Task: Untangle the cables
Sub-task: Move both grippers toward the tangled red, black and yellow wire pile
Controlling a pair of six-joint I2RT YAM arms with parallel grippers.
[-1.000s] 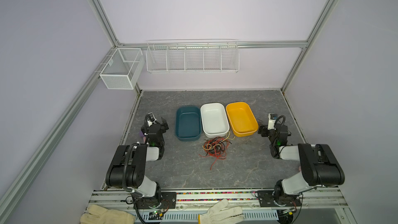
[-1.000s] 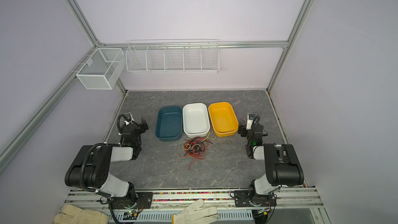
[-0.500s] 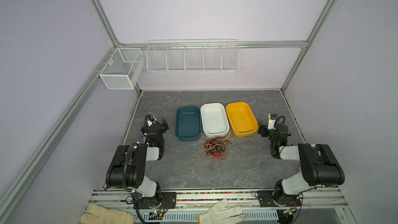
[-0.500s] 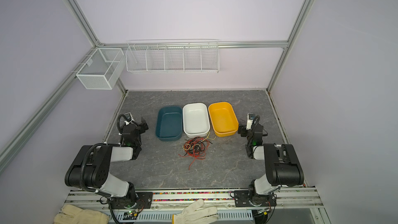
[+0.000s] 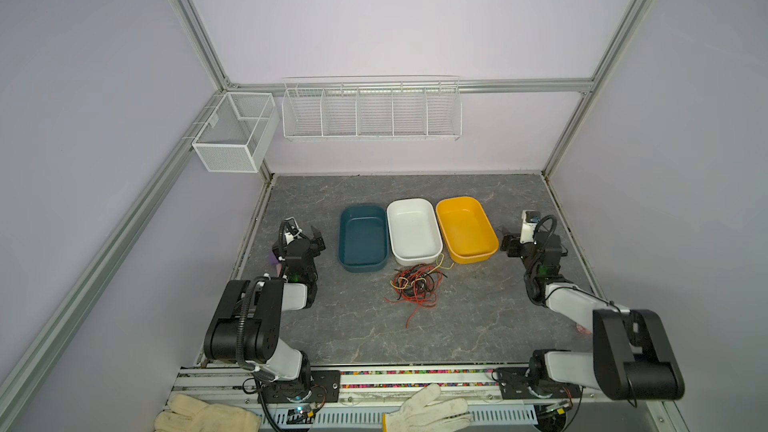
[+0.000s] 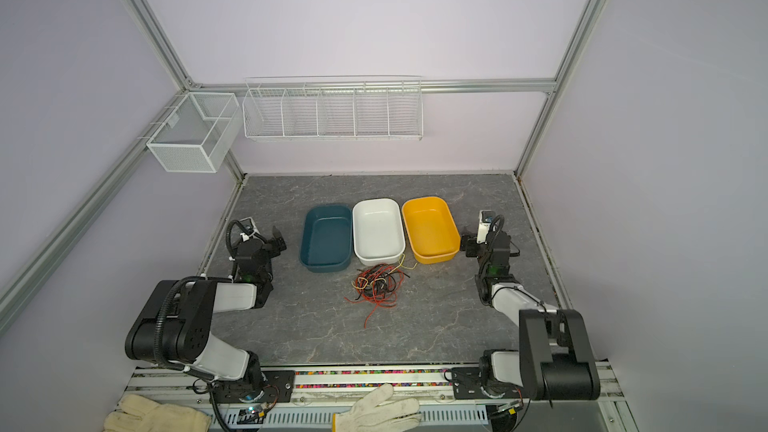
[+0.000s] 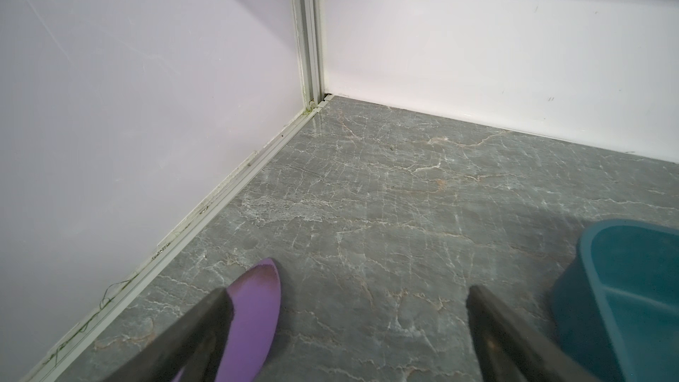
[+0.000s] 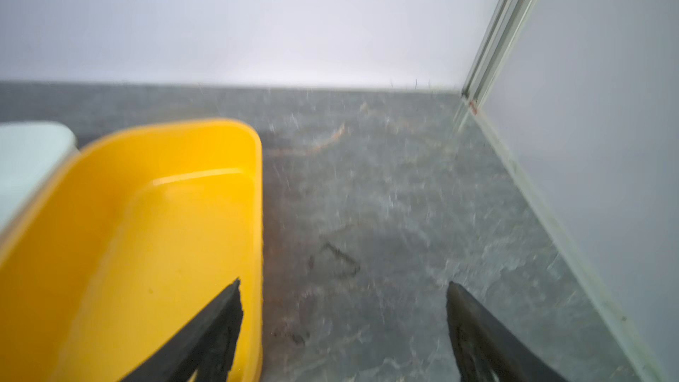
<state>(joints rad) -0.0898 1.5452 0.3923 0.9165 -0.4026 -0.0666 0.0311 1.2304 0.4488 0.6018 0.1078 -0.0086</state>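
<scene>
Left end effector (image 7: 349, 293) and right end effector (image 8: 343, 284), both wide, flank the distant cables (image 5: 415, 286).

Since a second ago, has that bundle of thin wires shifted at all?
No. In a top view the cables lie where they did, the tangle still just in front of the white tray.

1. the cables (image 5: 415, 284): thin red, black and pale yellow wires, one loose tangle flat on the tabletop (image 5: 353, 326).
2. just in front of the white tray (image 5: 413, 228); a yellow loop perhaps touching it.
</scene>
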